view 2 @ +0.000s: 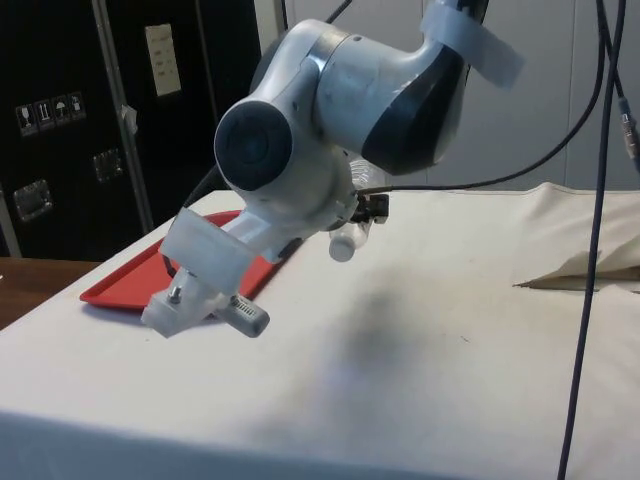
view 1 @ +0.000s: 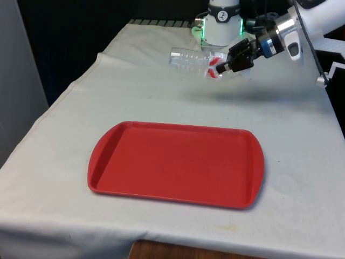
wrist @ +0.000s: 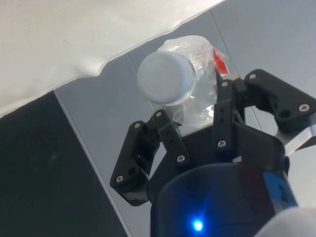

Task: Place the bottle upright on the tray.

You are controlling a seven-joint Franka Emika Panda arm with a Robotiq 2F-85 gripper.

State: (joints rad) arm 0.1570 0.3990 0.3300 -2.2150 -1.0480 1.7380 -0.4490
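A clear plastic bottle (view 1: 188, 59) with a red label and a pale cap (wrist: 165, 78) hangs tilted nearly sideways in the air over the table's far end. My gripper (view 1: 227, 63) is shut on the bottle near its label end, with the black fingers (wrist: 168, 136) pressed against its sides. In the side view the capped end (view 2: 342, 246) pokes out below the arm. The red tray (view 1: 175, 128) lies flat on the white cloth nearer the front edge, with nothing on it, well apart from the bottle.
The white cloth (view 1: 161, 97) covers the whole table between tray and bottle. A fold of cloth (view 2: 585, 270) rises at the side view's right. Cables (view 2: 590, 200) hang beside the arm.
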